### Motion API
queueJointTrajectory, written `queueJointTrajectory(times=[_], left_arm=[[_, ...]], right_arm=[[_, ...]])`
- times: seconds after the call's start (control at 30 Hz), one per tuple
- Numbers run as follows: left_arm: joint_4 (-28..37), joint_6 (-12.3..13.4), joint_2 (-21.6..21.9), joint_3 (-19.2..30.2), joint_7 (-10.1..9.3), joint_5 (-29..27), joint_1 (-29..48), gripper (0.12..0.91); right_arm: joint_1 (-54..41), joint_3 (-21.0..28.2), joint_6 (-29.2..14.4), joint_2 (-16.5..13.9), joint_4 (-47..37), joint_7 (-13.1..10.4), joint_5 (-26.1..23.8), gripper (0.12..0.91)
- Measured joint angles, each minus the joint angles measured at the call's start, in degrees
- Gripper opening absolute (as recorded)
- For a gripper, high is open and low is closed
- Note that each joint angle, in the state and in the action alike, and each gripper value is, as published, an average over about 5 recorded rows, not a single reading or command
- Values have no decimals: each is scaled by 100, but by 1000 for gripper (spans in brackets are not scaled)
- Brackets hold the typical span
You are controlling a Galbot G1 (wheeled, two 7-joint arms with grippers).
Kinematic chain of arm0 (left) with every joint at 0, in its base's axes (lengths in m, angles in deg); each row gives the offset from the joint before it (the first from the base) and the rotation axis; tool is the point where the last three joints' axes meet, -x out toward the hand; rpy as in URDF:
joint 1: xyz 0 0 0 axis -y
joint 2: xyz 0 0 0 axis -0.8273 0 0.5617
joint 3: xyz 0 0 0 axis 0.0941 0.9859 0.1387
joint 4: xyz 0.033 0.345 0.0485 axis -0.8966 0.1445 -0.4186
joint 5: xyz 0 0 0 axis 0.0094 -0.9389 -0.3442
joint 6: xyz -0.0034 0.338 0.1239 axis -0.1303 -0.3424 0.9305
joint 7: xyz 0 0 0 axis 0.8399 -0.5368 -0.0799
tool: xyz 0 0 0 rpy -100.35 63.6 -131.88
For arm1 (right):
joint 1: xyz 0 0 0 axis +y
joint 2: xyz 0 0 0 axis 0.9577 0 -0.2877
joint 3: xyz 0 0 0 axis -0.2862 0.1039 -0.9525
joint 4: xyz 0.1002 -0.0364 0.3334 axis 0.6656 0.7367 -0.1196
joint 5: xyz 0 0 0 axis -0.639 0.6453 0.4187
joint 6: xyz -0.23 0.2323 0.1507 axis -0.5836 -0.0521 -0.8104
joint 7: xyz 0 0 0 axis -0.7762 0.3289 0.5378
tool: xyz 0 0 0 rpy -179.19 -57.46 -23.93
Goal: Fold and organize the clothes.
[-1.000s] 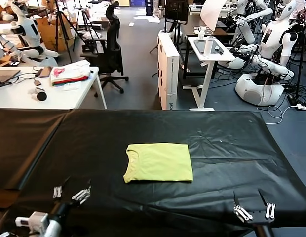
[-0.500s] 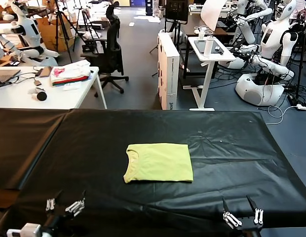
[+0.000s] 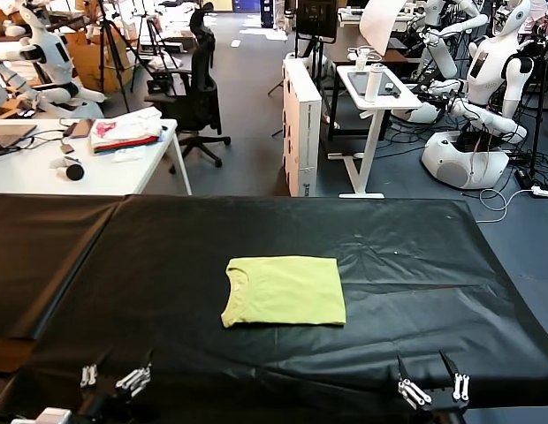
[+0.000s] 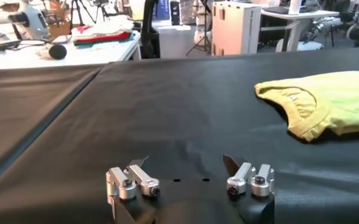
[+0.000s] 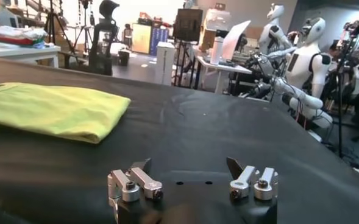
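Lying flat on the black counter (image 3: 415, 256), near the middle: the shirt (image 3: 285, 291). Folded into a neat block already, it seems. Collar end toward the left, folded edge toward the right. Long side running left to right across the counter.

Low at the near edge, on the left: the left tool (image 3: 111, 378). Spread wide, holding nothing. Seen from its own camera as two bare tips (image 4: 190, 181) over black cloth, with the shirt (image 4: 325, 100) ahead and off to one side, collar end closest.

Low at the near edge, on the right: the right tool (image 3: 430, 387). Also spread wide, holding nothing. From its own camera (image 5: 191, 181), the shirt (image 5: 54, 109) ahead and off to the other side, folded edge closest.

Shirt sitting between the two tools, farther out on the counter, well apart from both. Neither one touching it. About the same way off from each; maybe a bit nearer the right one, but hard to tell from this low view.

Likely little folding left. For any next reach: forward and inward, left tool to the collar end, right tool to the folded end.

Far back on a white table: a pile of other clothes (image 3: 125, 131), not part of this job.
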Motion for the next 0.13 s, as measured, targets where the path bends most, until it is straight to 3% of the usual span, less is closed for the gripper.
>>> queueJointTrajectory(times=[0.13], left_arm=[[-64,-62,-17,-36,24,0,-30,907]], right_arm=[[-6,15,-10,-3,3,-6,-2,907]])
